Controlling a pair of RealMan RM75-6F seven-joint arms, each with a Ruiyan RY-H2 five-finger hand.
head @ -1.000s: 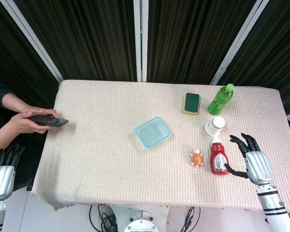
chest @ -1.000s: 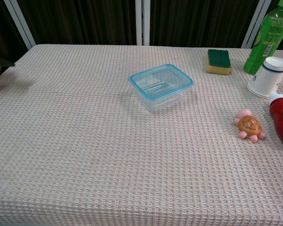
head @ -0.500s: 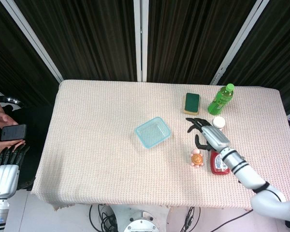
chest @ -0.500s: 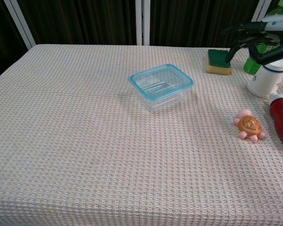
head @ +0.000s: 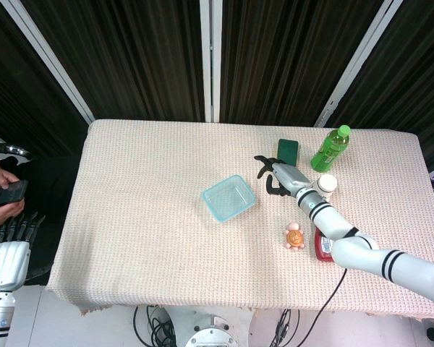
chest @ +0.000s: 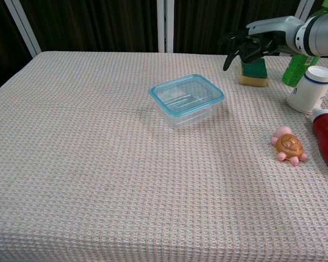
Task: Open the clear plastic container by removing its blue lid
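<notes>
The right robot hand (chest: 250, 47) has swung in from the worktop's (head: 145, 217) edge, fingers spread and apparently empty, nearing the lidded clear plastic container (chest: 186, 100) mid-worktop; the grasp looks imminent.

The head view looks steeply down from high above the worktop (head: 152, 217), taking in all of it. The chest view sits low and near, facing across. Both share the container (head: 228, 197), probably mid-worktop.
</notes>
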